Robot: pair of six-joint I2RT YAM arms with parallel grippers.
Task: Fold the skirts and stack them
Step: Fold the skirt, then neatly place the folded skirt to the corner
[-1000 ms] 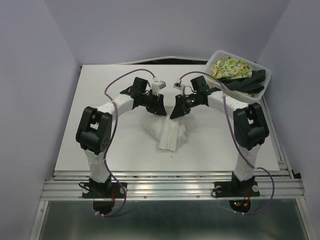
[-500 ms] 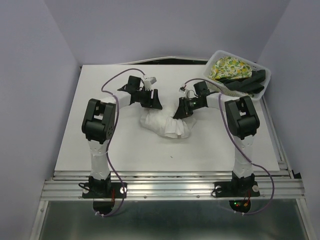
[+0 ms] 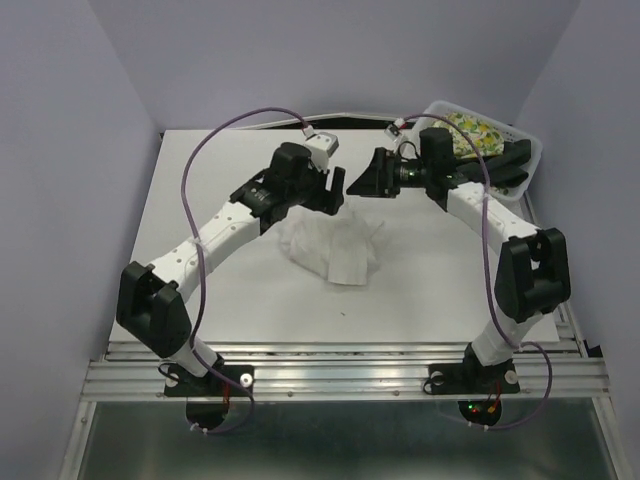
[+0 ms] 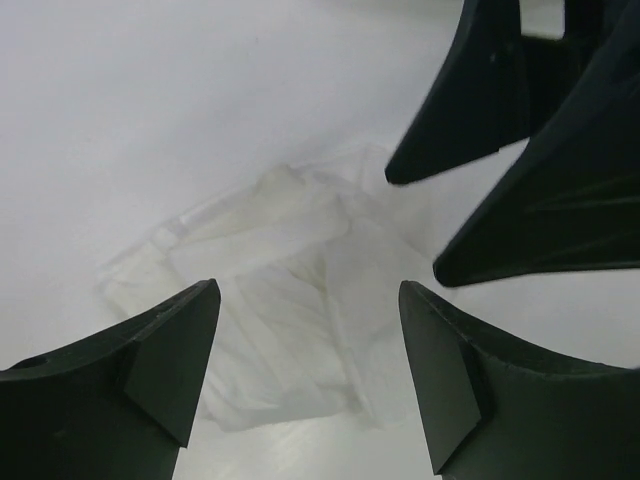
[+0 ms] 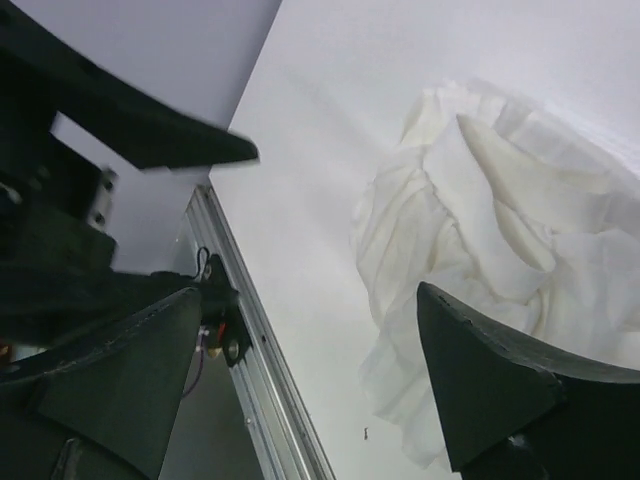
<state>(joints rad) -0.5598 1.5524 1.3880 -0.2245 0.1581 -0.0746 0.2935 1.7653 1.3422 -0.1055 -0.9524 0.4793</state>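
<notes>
Surface: white tabletop [image 3: 200,220], lilac walls around.
Just changed: left gripper [image 4: 305,330] and right gripper [image 5: 310,300] lifted off the cloth, jaws spread, empty.
Plain white cloth skirt [image 3: 335,245]: dropped mid-table, rumpled, likely needing another fold.
Waiting: lemon-print skirt [image 3: 465,128], black skirt [image 3: 505,162], both in white mesh basket [image 3: 538,148].

The right arm [image 3: 465,190] is crossing the basket [image 3: 537,150], covering parts of the black skirt [image 3: 515,160] and the lemon skirt [image 3: 470,128] beyond the white skirt [image 3: 335,248], while the left gripper [image 3: 330,192] is overlapping that skirt's far edge. In the right wrist view the white skirt is running off the right edge behind a finger [image 5: 490,380], and dark shapes [image 5: 60,250] left of it are blurring together.
</notes>
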